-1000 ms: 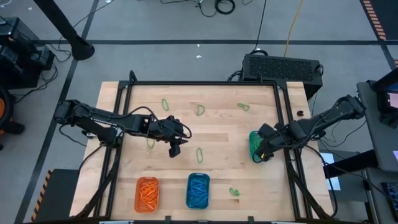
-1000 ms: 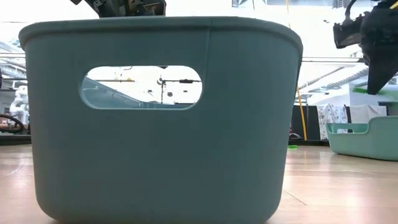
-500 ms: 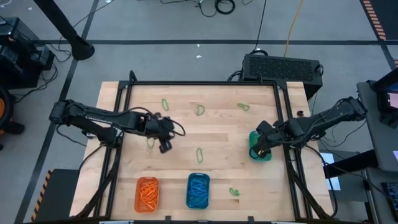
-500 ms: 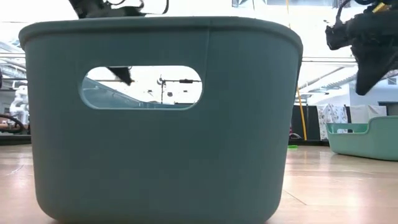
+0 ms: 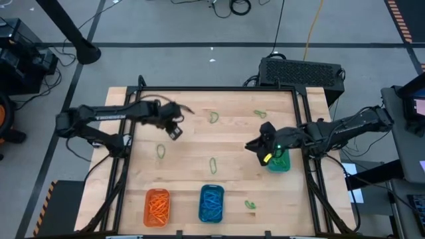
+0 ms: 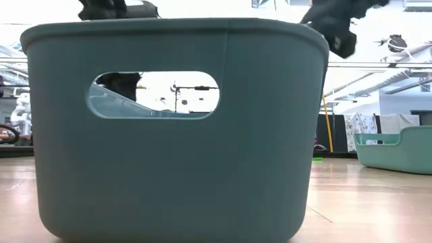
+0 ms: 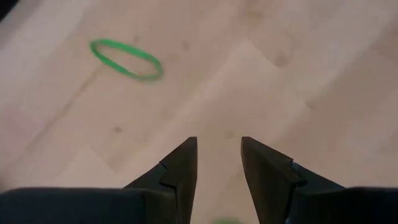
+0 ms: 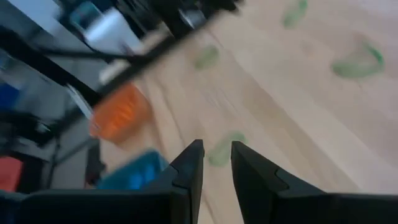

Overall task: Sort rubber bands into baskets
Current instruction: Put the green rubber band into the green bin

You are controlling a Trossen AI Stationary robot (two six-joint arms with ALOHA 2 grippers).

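Both grippers, left [image 5: 174, 132] and right [image 5: 264, 154], gape empty; orange [image 5: 157, 206] and blue baskets [image 5: 211, 203] are filled, green bands [image 5: 213, 164] remain scattered.

Left arm comes in from the table's [image 5: 226, 136] left edge, elbow just outside it, forearm running inward along the far-left part. Left gripper [image 5: 174, 131] sits over the wood inside the far-left corner, fingers [image 7: 180, 174] parted with a narrow gap, nothing between them. Right arm enters from the right edge, stretched low and pointing toward the table's centre. Right gripper [image 5: 255, 145] hangs over the right-middle of the table, fingers [image 8: 186, 171] slightly apart, gap narrow, nothing visible in it.
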